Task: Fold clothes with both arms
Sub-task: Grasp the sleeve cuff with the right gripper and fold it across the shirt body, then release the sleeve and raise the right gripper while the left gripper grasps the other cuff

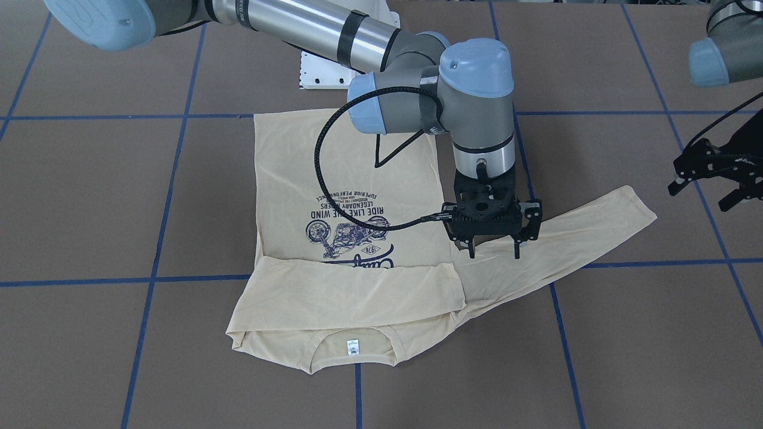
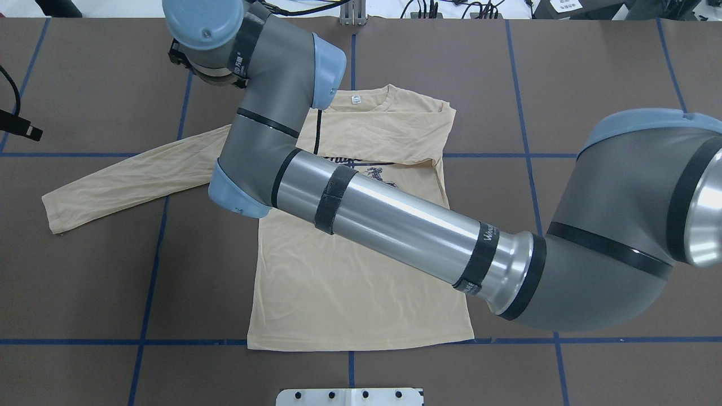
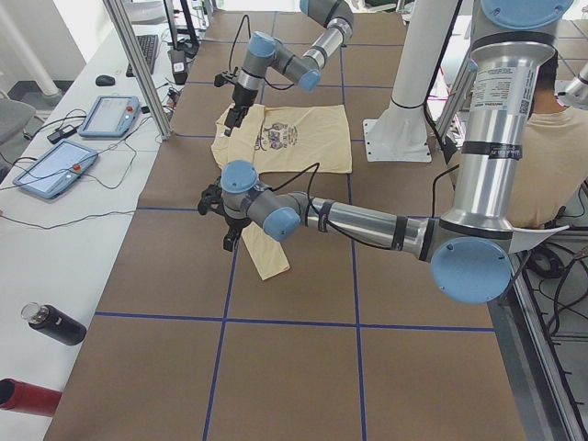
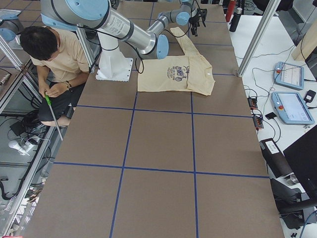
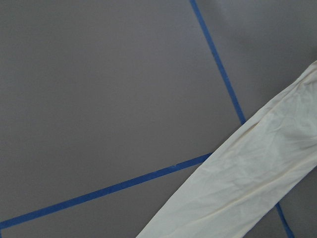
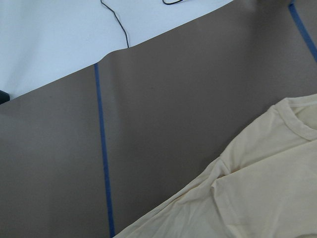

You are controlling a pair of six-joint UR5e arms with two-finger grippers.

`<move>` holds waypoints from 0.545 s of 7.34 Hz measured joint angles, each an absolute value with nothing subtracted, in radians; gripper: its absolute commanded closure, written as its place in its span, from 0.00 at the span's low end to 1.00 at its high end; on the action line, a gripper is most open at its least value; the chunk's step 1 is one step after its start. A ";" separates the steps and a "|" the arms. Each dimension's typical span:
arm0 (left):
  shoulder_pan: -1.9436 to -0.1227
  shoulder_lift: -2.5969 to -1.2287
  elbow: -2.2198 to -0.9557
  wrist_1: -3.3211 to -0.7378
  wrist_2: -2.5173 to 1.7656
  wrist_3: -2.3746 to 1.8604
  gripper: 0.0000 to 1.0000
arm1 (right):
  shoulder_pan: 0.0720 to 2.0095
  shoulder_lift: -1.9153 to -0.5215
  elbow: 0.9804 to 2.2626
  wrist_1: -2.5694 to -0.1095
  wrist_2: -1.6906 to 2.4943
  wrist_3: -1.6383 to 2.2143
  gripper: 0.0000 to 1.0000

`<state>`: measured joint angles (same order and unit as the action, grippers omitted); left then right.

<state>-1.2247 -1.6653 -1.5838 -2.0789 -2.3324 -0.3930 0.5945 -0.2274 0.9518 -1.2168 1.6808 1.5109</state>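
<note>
The right gripper [image 1: 495,250], jaws apart, hangs mid-frame high above the table near the flat T-shirt's [image 1: 286,179] outstretched sleeve [image 1: 596,229], probably to fold it inward across the chest; the left gripper [image 1: 702,193], also spread, is moving at the right edge.

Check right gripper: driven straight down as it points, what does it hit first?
Probably the outstretched sleeve of the T-shirt, near the shoulder. The right gripper hangs open, pointing down, high above the table near it. A wide gap is left.
</note>
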 measured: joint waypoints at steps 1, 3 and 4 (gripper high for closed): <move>-1.199 -1.662 -1.535 -2.117 -2.333 -0.418 0.02 | 0.621 -0.332 1.085 -1.276 1.732 1.511 0.00; -1.181 -1.655 -1.491 -2.135 -2.338 -0.444 0.05 | 0.749 -0.566 1.307 -1.315 1.944 1.484 0.00; -1.172 -1.656 -1.459 -2.141 -2.339 -0.450 0.12 | 0.826 -0.655 1.369 -1.319 2.054 1.461 0.00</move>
<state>-1.1718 -1.6563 -1.4591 -2.1407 -2.3388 -0.4504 0.8264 -0.6554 1.3693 -1.3193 2.0538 1.4611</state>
